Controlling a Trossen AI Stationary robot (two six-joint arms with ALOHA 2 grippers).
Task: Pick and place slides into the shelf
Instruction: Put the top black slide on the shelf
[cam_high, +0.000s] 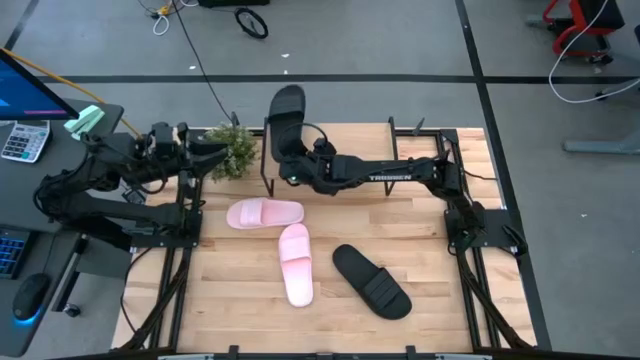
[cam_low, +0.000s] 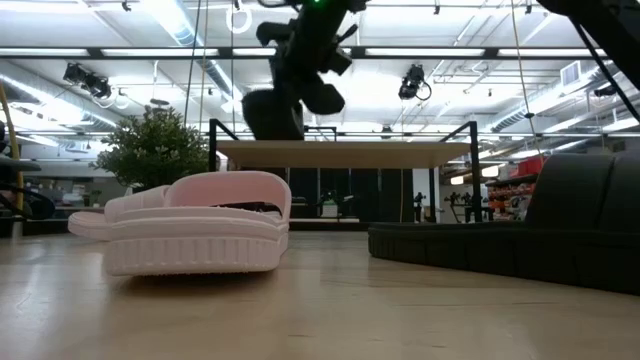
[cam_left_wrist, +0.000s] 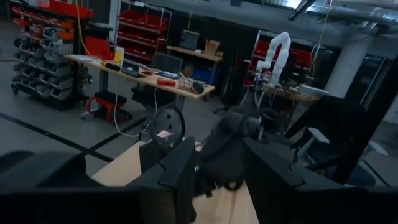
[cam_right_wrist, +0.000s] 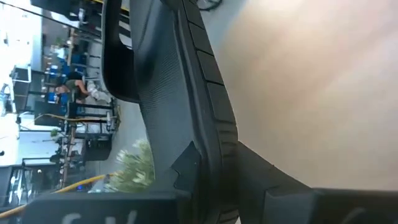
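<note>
Carrying stage: right gripper (cam_high: 292, 160) clamped on a black slide (cam_high: 287, 108), held above the shelf (cam_high: 345, 130) at the table's far edge. Next: lower it level onto the board. Left gripper (cam_high: 200, 152) waits near the plant (cam_high: 234, 150), fingers apart. The low view alone shows the slide clear of the shelf top; the high view shows two pink slides (cam_high: 264, 213) and another black slide (cam_high: 372, 280) on the table.

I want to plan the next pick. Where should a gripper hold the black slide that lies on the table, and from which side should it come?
Probably the side edge of the black slide, next to its broad strap, coming from above. It lies flat, sole down and clear of the pink slides, so both edges are free.
</note>
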